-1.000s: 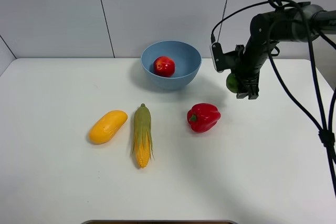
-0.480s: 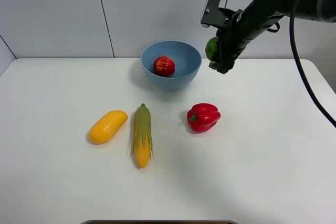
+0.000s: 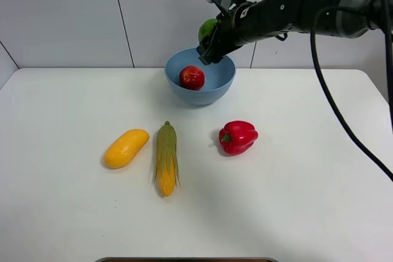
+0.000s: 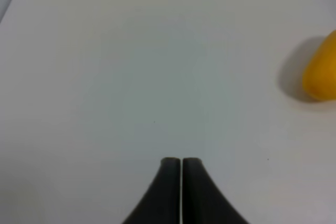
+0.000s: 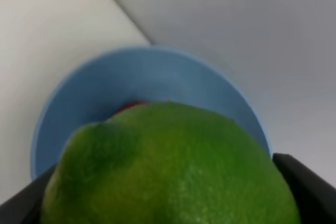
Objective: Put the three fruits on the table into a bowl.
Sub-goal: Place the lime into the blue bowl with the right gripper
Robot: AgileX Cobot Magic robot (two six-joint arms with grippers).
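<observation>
— Lime [image 3: 207,29] first: where is it, and what holds it?
— Our right pincer [image 3: 209,42] is clamped on it, up in the air. From the wrist it fills most of our sight, so we cannot tell how deep it sits between the jaws.
— What lies under the pincer?
— The bowl [image 3: 202,95], just below, with the red fruit [image 3: 192,77] resting inside. We judge the lime hangs nearer the rim than the middle, though depth is hard to read from above.
— So what could go wrong?
— If we let go here, the lime may clip the rim or land on the red fruit, bounce, and roll out across the table [image 3: 295,200]. It is round and smooth, so nothing would stop it. If we come down carelessly, the jaws could also knock the rim and shove the bowl.
— Room to move?
— The wall [image 3: 153,10] stands close behind the pincer, so we have little slack there. Toward the front the air is free. The pepper [image 3: 237,137] sits near the bowl, the corn [image 3: 166,157] and mango [image 3: 126,148] farther off, all well below the pincer.
— Table edges?
— Only the back edge is near, just past the bowl.
— And our other pincer?
— The left pincer [image 4: 181,162] is farthest off, jaws pressed together on nothing, over bare table with the mango near it. We expect no clash.
</observation>
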